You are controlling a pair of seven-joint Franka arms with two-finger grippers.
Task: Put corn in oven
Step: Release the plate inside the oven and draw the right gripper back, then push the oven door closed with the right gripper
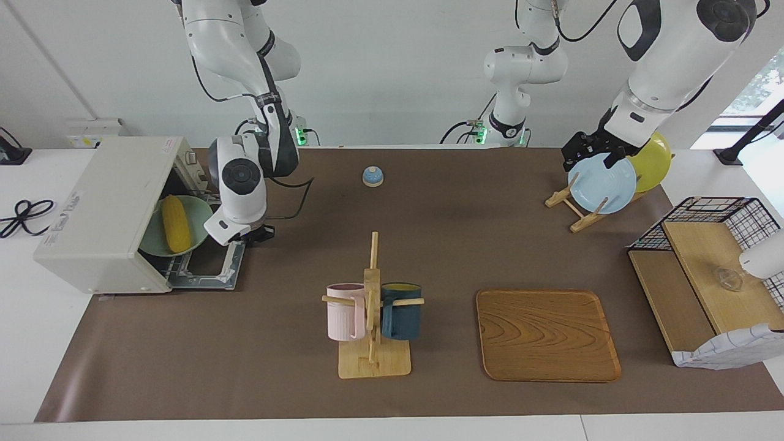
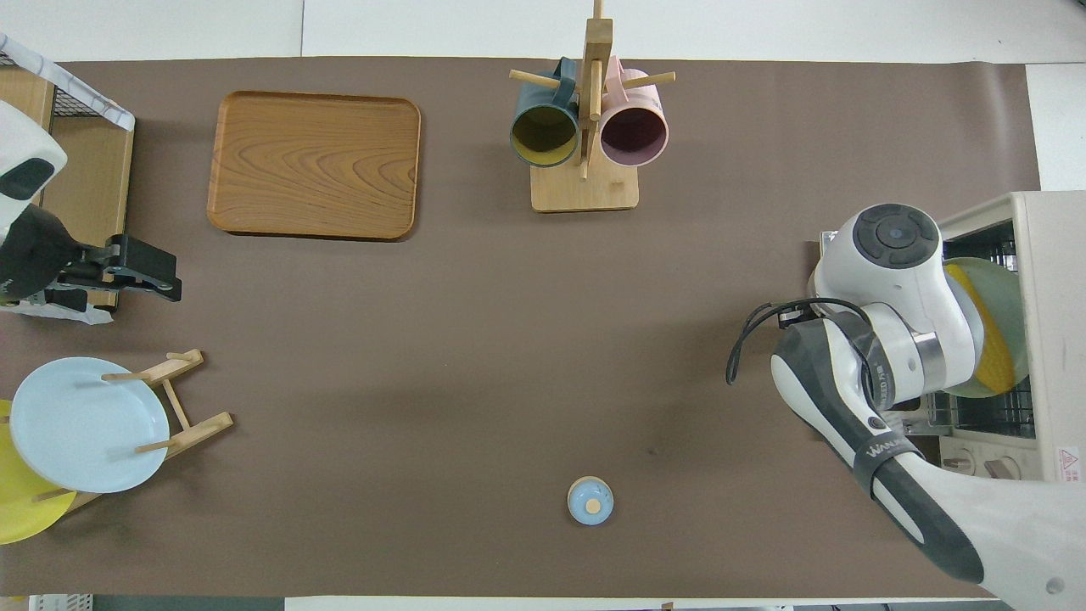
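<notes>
Two arms: both were mine, and only the right one was near the task's things.
Corn: the bright yellow ridged corn cob [image 1: 175, 223] lay on a pale green round plate [image 1: 199, 213] that sat on the wire rack in the mouth of the oven.
Oven: the boxy cream-white toaster oven [image 1: 104, 211] stood at my right arm's end of the table, its dark glass door [image 1: 211, 263] dropped open and flat on the brown mat.
Right gripper: my right gripper [image 1: 260, 233] hung low over the edge of that open door, just beside the plate; it was probably empty, but I could not tell whether its fingers were apart or together.
Left gripper: my left gripper [image 1: 591, 149] waited over the light blue plate [image 1: 601, 182] in the wooden plate rack [image 1: 566, 199]; its fingers were wide apart.
</notes>
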